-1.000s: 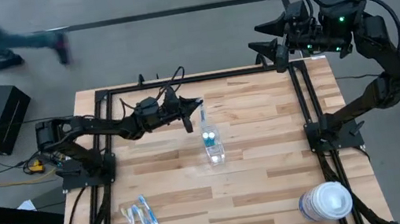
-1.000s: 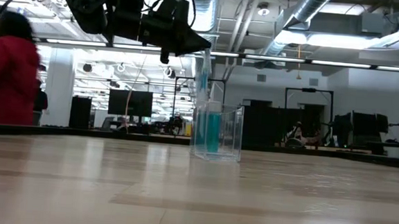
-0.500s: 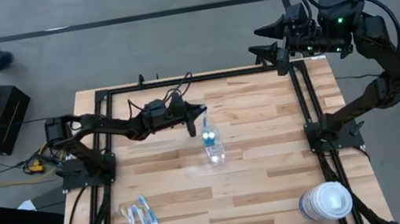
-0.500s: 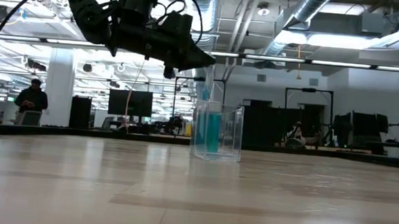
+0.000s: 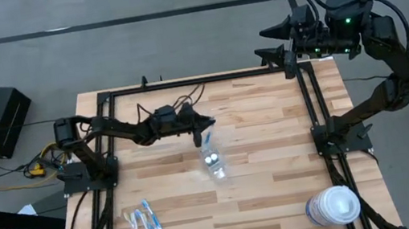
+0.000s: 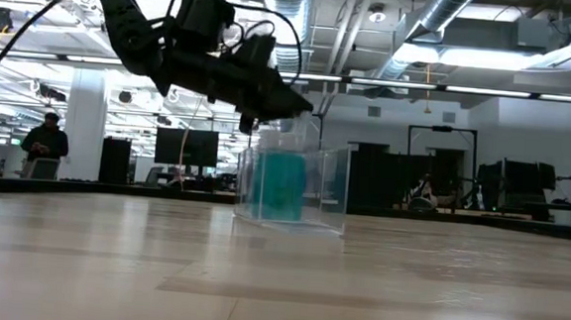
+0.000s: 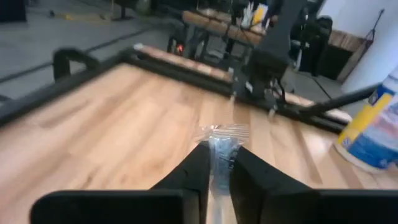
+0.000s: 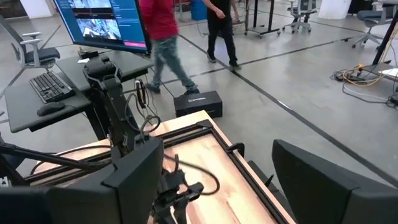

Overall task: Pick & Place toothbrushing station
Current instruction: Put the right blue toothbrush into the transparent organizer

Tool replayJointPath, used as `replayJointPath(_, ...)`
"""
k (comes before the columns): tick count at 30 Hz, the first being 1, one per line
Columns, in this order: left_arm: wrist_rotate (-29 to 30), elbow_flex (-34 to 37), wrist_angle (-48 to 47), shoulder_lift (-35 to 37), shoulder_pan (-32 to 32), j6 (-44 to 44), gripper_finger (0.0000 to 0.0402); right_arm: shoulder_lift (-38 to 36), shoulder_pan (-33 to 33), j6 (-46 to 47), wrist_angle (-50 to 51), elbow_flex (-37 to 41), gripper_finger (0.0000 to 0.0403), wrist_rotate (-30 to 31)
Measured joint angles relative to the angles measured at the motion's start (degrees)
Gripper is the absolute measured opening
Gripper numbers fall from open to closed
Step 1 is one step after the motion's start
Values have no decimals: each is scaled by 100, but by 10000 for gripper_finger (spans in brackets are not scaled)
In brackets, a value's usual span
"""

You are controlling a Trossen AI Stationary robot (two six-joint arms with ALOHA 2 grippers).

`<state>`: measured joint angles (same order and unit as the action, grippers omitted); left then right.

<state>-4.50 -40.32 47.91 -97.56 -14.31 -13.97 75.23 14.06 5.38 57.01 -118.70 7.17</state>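
Since a second ago the clear cup [image 5: 213,163] with its teal tubes [image 5: 210,159] has slid toward frame centre, the left gripper [image 5: 198,134] at the top of a toothbrush standing in it, while the other toothbrushes [image 5: 147,228] lie lower left unplaced; right gripper [image 5: 275,43] waits open, upper right.

Grey floor [image 5: 177,37] surrounds the wooden table [image 5: 275,153]; ceiling ducts [image 6: 452,31] and strip lights [image 6: 488,91] overhead; a monitor [image 8: 99,22] over a desk [image 8: 37,99].

overhead looks straight down; low camera level; both share the cup [image 5: 213,161].
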Motion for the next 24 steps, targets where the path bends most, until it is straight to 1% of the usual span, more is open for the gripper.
replayJointPath(6,62,-7,47,278,-127,154,95,-67,2,-91,-39,-2,289,16)
replayJointPath(11,49,-8,75,458,-114,299,123,-98,2,-110,-62,-2,289,17)
replayJointPath(17,55,-7,72,462,-109,299,137,-100,2,-148,-65,-2,289,15)
replayJointPath(24,-5,-9,149,462,-109,225,141,-101,0,-146,-63,-2,289,14)
